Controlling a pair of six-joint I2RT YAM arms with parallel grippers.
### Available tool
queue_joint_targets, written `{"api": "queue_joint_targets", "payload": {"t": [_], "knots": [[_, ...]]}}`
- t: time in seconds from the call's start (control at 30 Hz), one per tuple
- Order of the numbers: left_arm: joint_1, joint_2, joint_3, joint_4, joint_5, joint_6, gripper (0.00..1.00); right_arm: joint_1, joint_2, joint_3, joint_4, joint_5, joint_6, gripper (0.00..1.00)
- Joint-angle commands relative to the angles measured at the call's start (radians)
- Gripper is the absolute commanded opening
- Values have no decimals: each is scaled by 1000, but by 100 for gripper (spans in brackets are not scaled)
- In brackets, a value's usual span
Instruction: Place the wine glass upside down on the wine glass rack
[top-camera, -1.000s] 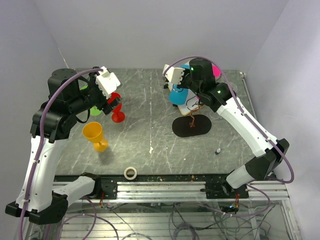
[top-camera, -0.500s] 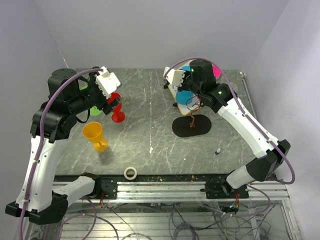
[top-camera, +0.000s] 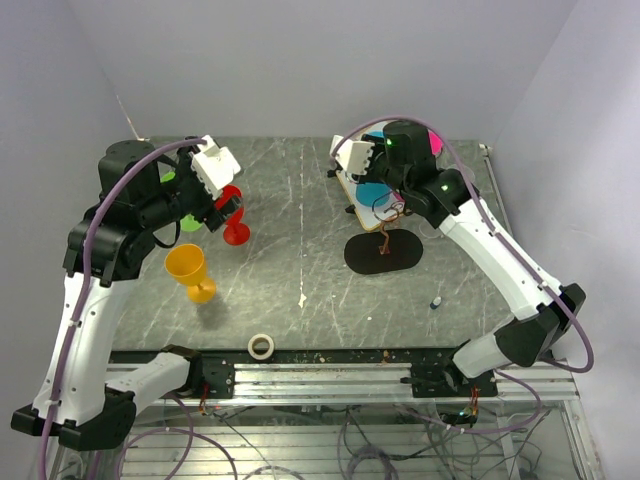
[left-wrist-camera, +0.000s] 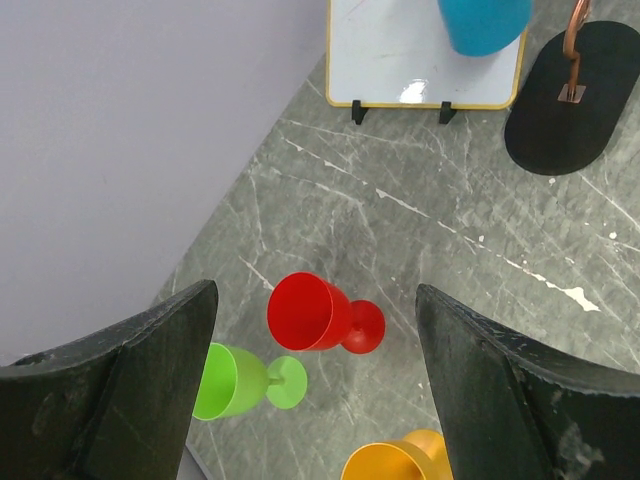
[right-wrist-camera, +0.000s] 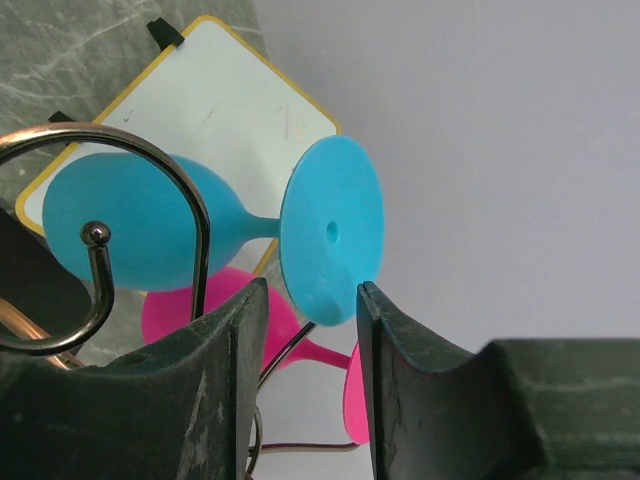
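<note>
Right gripper: fingers a little apart, with the foot's rim at the gap; it does not look pinched.
Left gripper: spread wide and empty, at the left of the top view.
Wine glass: blue, smooth, with a wide flat foot. It hangs on the rack, upper right of centre.
Risk: a finger so near could catch the foot and drag the glass off the wire.
</note>
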Motion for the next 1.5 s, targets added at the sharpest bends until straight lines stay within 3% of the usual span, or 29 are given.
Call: {"api": "queue_joint_targets", "payload": {"t": [0.0, 0.47, 0.8, 1.13, 1.47], "knots": [[15, -17, -26, 49, -30, -22, 91, -9, -37, -4, -34, -16, -4, 43], [70, -27, -81, 131, -179, -143, 89, -26, -71, 53, -90, -102, 30, 64], [121, -3, -132, 135, -348, -338, 91, -82, -109, 135, -122, -238, 122, 65], [206, 10, -211, 188, -464, -401, 100, -234, -139, 240, -135, -403, 265, 66], [379, 141, -221, 251, -400, -393, 99, -263, -142, 220, -133, -363, 253, 67]]}}
